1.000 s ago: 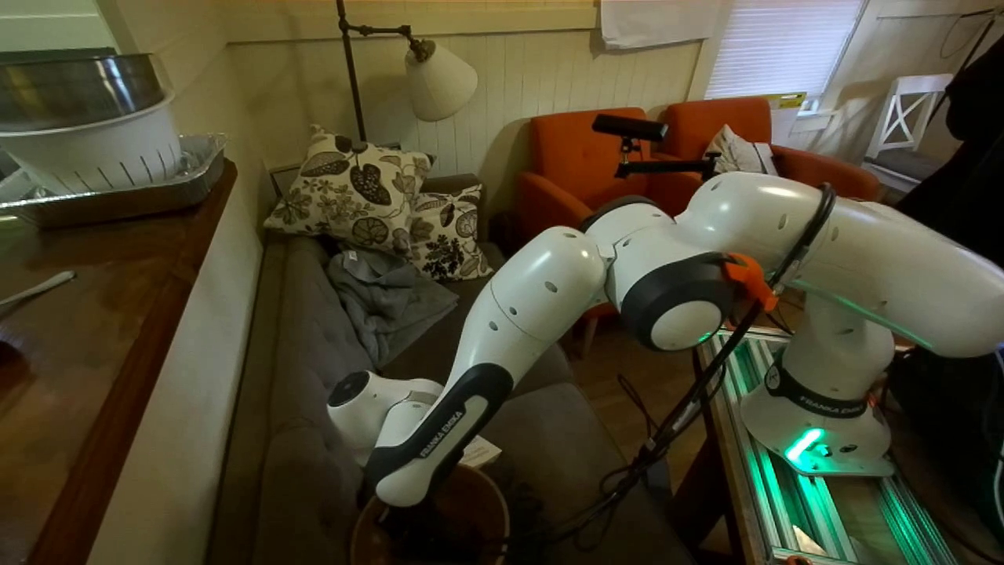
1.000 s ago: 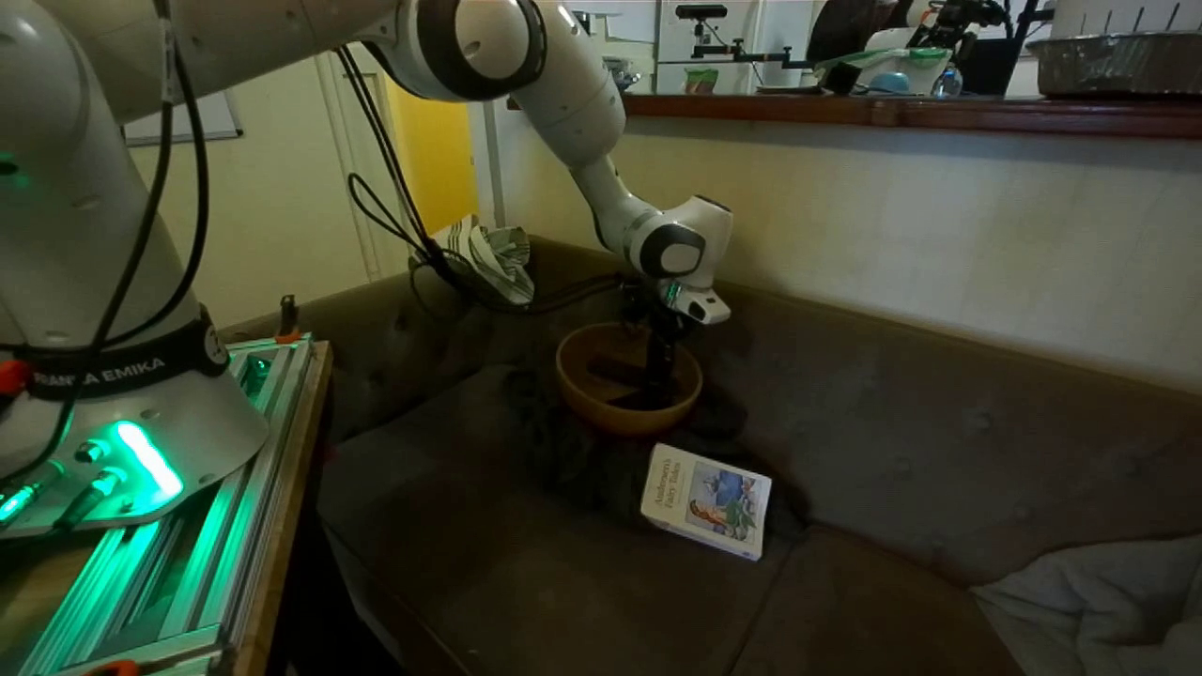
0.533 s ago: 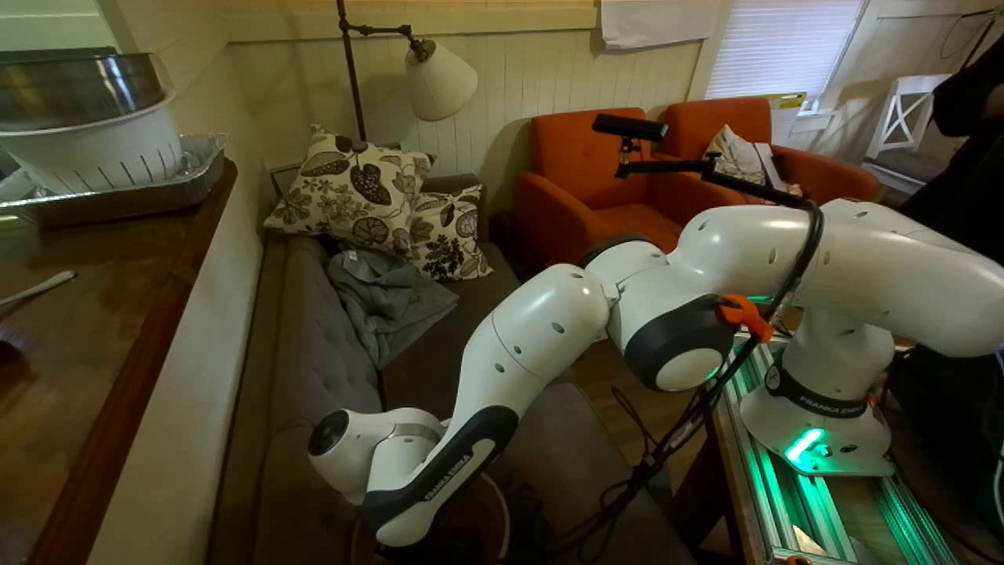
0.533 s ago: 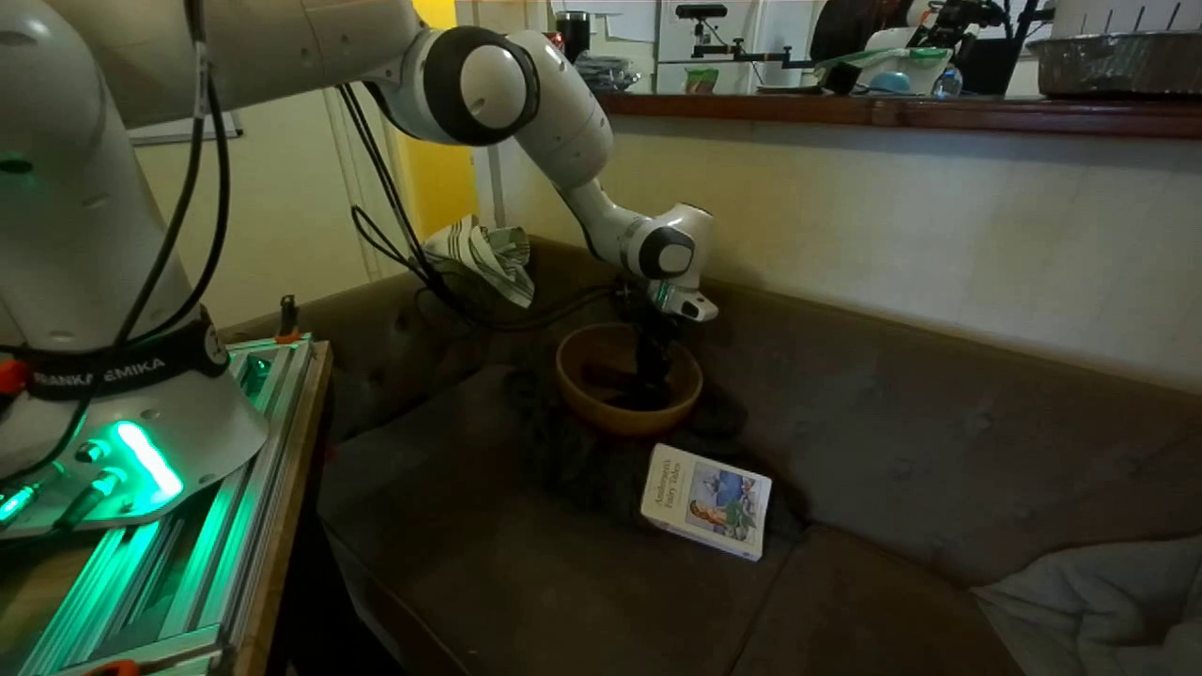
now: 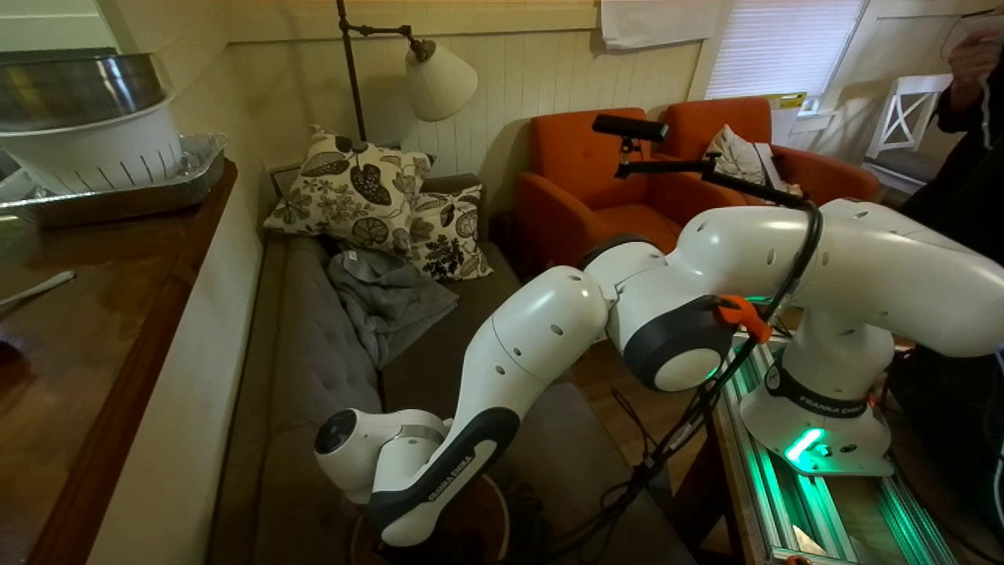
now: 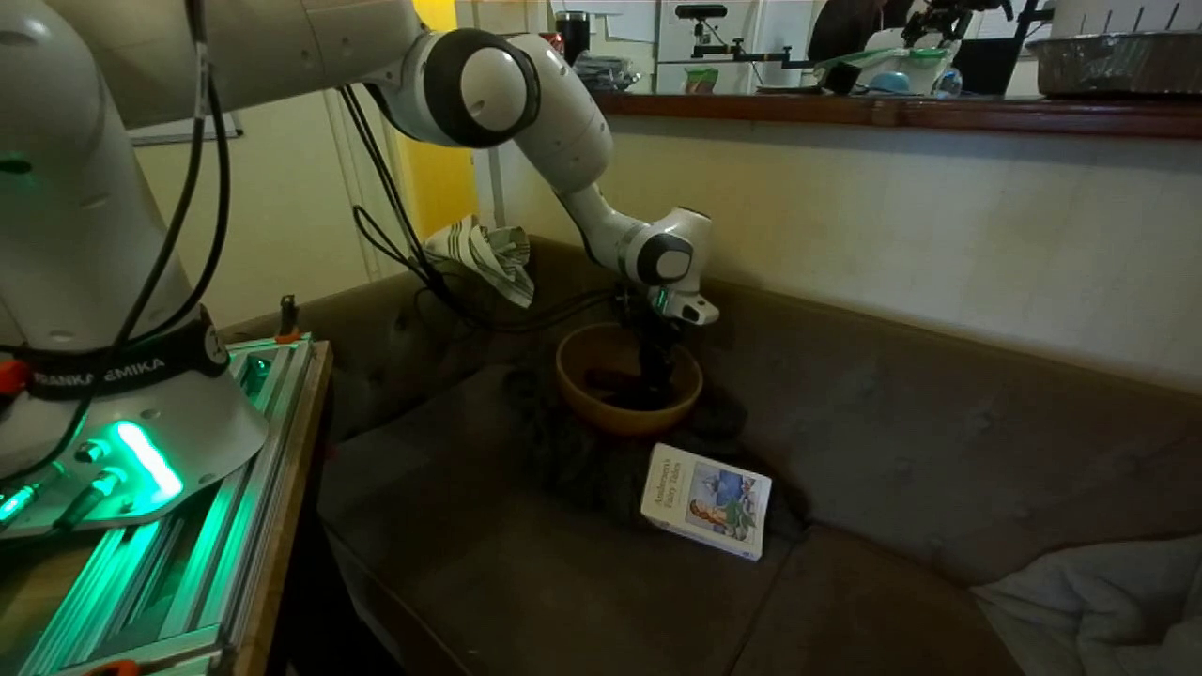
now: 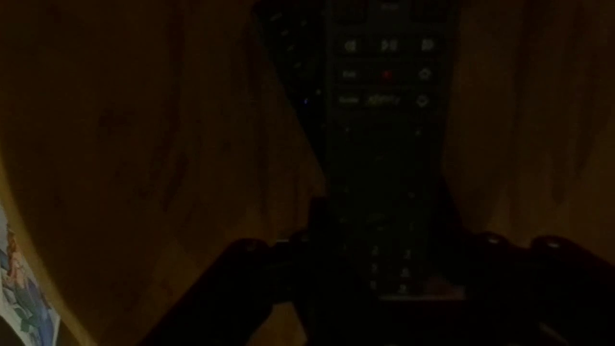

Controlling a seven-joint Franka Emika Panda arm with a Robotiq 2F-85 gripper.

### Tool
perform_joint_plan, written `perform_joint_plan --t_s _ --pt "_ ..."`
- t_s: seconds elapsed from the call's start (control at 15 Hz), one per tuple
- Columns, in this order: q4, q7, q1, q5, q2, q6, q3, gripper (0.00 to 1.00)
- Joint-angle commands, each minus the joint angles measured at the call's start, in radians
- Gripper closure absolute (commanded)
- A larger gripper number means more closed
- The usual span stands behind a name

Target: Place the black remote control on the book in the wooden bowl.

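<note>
The pincer (image 7: 382, 216) grips the black remote control (image 7: 387, 96) inside the wooden bowl (image 6: 612, 419), on a tufted sofa (image 6: 554, 563) beside the book (image 6: 707, 502), with orange armchairs (image 5: 588, 173) and a lamp (image 5: 441, 80) beyond.

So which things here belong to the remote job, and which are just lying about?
Belongs to the job:
wooden bowl
black remote control, inside the bowl
book, outside it
tool

Just lying about:
second remote, partly covered, probably not needed
patterned cushions
gray cloth
striped cloth
foil tray
</note>
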Motion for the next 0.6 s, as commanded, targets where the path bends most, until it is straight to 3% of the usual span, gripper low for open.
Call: perform_joint_plan --t_s 0.0,0.27,0.47,0.53 --pt "-0.028 -0.034 0.036 -0.030 0.001 0.106 -0.004 0.76" --pt "-0.046 -0.041 0.109 -0.075 -0.007 0.163 -0.038 0.76" --pt "-0.048 -0.028 0.168 -0.107 -0.010 0.130 -0.074 0.76" --pt "-0.035 -0.040 0.174 -0.108 -0.003 0.111 -0.077 0.26"
